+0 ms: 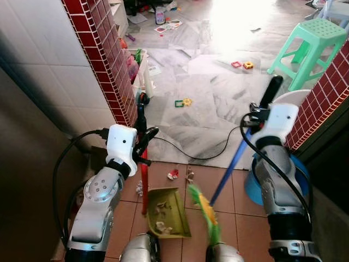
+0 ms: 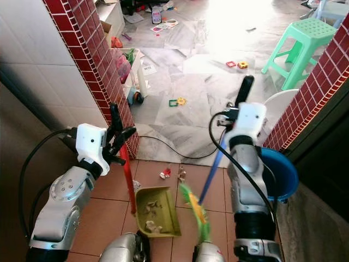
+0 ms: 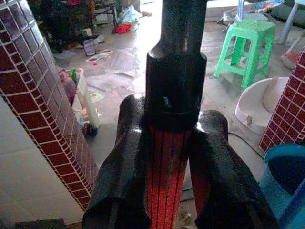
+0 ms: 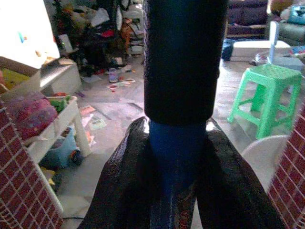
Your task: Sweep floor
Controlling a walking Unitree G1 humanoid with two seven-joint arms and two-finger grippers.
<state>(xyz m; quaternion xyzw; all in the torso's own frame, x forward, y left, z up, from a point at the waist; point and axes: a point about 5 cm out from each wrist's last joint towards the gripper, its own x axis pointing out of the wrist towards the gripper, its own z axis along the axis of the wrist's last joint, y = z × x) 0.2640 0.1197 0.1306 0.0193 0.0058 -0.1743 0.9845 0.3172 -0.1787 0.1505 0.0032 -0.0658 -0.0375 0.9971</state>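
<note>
The left gripper (image 3: 167, 191) clamps the red-handled olive plastic dustpan (image 1: 169, 213), already holding scraps. The right gripper (image 4: 178, 191) clamps the blue-handled green-bristled broom (image 1: 206, 210) just beside it — litter bits (image 1: 173, 174) remain beyond the dustpan's mouth, so sweeping looks partway done.

A lived-in home: toys (image 1: 183, 102) strewn over marble floor (image 1: 207, 109), a green plastic stool (image 1: 308, 46).

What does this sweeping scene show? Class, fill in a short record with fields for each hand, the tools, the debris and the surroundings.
left hand: shut on the red dustpan handle
right hand: shut on the blue broom handle
dustpan: olive green, on the terracotta tiles, scraps inside
broom head: green and yellow bristles, just right of the dustpan
loose debris: small scraps on the tiles beyond the dustpan
surroundings: black cable, blue bucket, green stool, red tiled pillar
</note>
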